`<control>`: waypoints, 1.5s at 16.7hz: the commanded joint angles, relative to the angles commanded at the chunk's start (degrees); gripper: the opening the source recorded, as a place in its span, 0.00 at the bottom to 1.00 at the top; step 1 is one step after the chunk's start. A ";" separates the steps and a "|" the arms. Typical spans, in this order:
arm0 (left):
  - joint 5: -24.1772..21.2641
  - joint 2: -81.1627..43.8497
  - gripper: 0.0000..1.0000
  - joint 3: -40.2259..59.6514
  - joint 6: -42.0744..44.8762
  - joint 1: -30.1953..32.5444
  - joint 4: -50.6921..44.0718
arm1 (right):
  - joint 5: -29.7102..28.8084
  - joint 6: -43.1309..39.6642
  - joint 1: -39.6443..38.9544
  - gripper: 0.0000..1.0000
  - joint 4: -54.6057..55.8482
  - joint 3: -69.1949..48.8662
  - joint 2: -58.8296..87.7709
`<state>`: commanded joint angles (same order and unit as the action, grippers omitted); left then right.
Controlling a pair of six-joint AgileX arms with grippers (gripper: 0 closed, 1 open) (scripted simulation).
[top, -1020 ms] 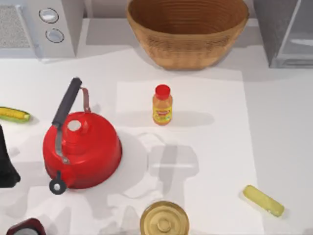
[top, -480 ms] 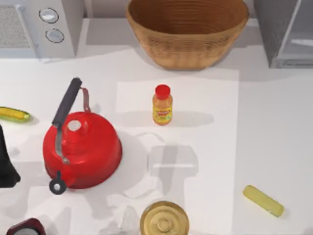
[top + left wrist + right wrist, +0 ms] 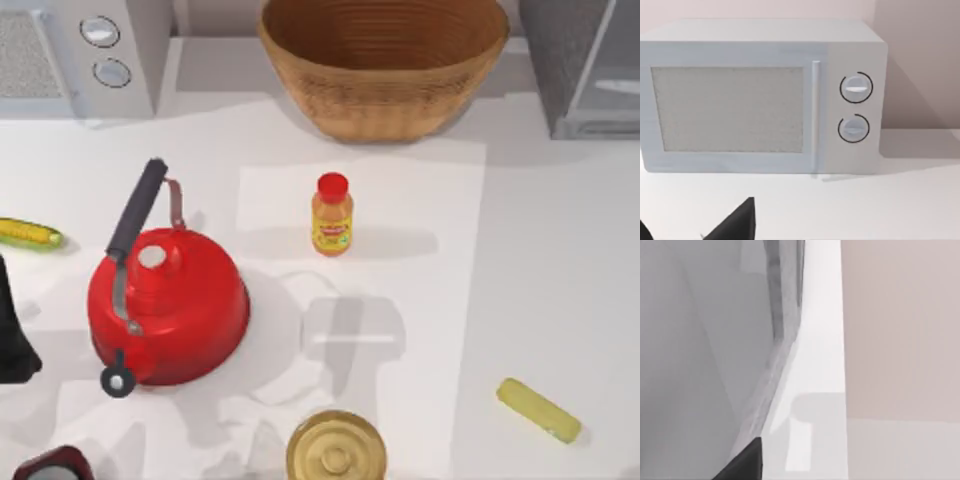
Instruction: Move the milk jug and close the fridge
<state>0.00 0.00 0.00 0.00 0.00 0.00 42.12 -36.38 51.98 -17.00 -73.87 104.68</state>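
Observation:
The fridge stands at the table's back right corner, with a dark speckled side and a lighter grey panel. In the right wrist view its grey panel looms very close, and my right gripper sits right beside it, near the back wall. The milk jug is out of view. My left arm rests at the table's left edge. Its gripper is open, holds nothing and faces the microwave.
A red kettle sits left of centre, and an orange bottle with a red cap stands mid-table. The wicker basket is at the back. Corn lies far left, a yellow piece front right, and a round jar lid at the front edge.
The right edge of the brighter patch on the table has crept a little to the left. The objects and my left arm have not moved.

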 joint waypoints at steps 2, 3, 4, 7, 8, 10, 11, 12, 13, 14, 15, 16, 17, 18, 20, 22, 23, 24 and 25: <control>0.00 0.00 1.00 0.00 0.00 0.00 0.00 | -3.07 2.80 -4.25 1.00 1.33 1.47 -0.40; 0.00 0.00 1.00 0.00 0.00 0.00 0.00 | -5.25 4.78 -7.06 1.00 2.18 2.51 -0.64; 0.00 0.00 1.00 0.00 0.00 0.00 0.00 | -7.78 7.06 -10.06 1.00 3.13 3.69 -0.92; 0.00 0.00 1.00 0.00 0.00 0.00 0.00 | -17.06 15.26 -20.29 1.00 6.74 7.87 -2.45; 0.00 0.00 1.00 0.00 0.00 0.00 0.00 | -20.39 18.17 -24.34 1.00 8.18 9.31 -3.24; 0.00 0.00 1.00 0.00 0.00 0.00 0.00 | -26.81 23.79 -32.89 1.00 11.31 11.98 -5.27; 0.00 0.00 1.00 0.00 0.00 0.00 0.00 | -29.74 26.37 -37.01 1.00 12.94 13.15 -6.44; 0.00 0.00 1.00 0.00 0.00 0.00 0.00 | -32.37 28.70 -40.69 1.00 14.54 14.16 -7.65; 0.00 0.00 1.00 0.00 0.00 0.00 0.00 | -34.69 30.75 -43.84 1.00 16.07 15.01 -8.83; 0.00 0.00 1.00 0.00 0.00 0.00 0.00 | -36.62 32.44 -46.37 1.00 17.42 15.69 -9.89; 0.00 0.00 1.00 0.00 0.00 0.00 0.00 | -38.12 33.74 -48.29 1.00 18.53 16.21 -10.77; 0.00 0.00 1.00 0.00 0.00 0.00 0.00 | -39.19 34.64 -49.62 1.00 19.36 16.59 -11.45; 0.00 0.00 1.00 0.00 0.00 0.00 0.00 | -39.73 35.09 -50.29 1.00 19.80 16.78 -11.81; 0.00 0.00 1.00 0.00 0.00 0.00 0.00 | -39.84 35.18 -50.42 1.00 19.88 16.82 -11.89; 0.00 0.00 1.00 0.00 0.00 0.00 0.00 | -39.84 35.18 -50.42 1.00 19.88 16.82 -11.89; 0.00 0.00 1.00 0.00 0.00 0.00 0.00 | -40.10 34.92 -49.54 1.00 19.66 16.89 -11.45; 0.00 0.00 1.00 0.00 0.00 0.00 0.00 | -40.05 34.93 -49.60 1.00 19.53 16.14 -10.76; 0.00 0.00 1.00 0.00 0.00 0.00 0.00 | -40.00 34.94 -49.65 1.00 19.29 14.78 -9.57; 0.00 0.00 1.00 0.00 0.00 0.00 0.00 | -40.00 34.94 -49.70 1.00 18.94 12.84 -7.95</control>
<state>0.00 0.00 0.00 0.00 0.00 0.00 2.13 -1.44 2.28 1.95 -61.03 96.74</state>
